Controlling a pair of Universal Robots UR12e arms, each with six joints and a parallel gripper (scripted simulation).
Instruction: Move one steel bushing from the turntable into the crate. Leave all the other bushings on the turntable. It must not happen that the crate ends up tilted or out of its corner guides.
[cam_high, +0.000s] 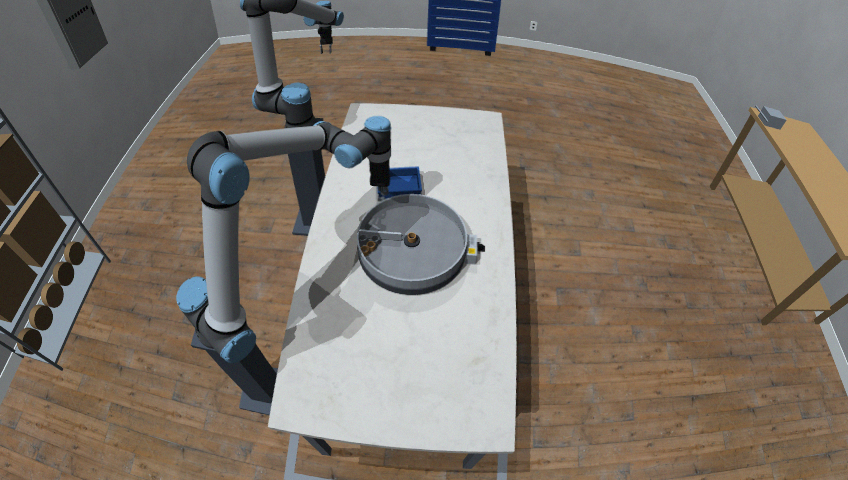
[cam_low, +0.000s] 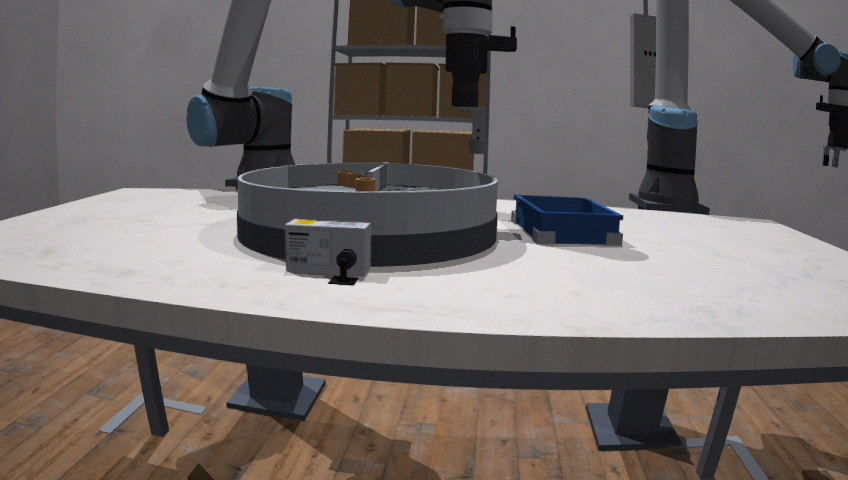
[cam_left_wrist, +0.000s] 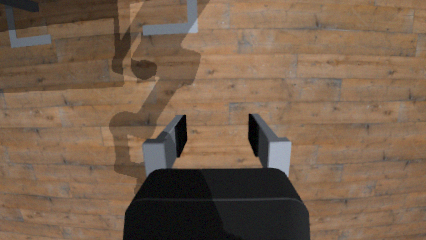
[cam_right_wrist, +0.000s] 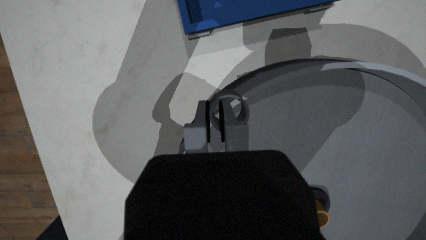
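While my right tool (cam_high: 382, 190) (cam_low: 477, 137) (cam_right_wrist: 214, 112) pinches a steel bushing (cam_low: 476, 148) (cam_right_wrist: 245, 111), the crate (cam_high: 407, 169) (cam_low: 574, 227) (cam_right_wrist: 225, 19) sits lower, just beyond the turntable's (cam_high: 413, 284) (cam_low: 363, 205) (cam_right_wrist: 320, 61) rim.

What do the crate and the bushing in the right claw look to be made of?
Crate: probably moulded plastic, matt to satin, given its even blue colour and plain walls; painted metal is possible.
Bushing: likely steel, dull grey, with a smooth ring wall; shadow hides its true sheen.
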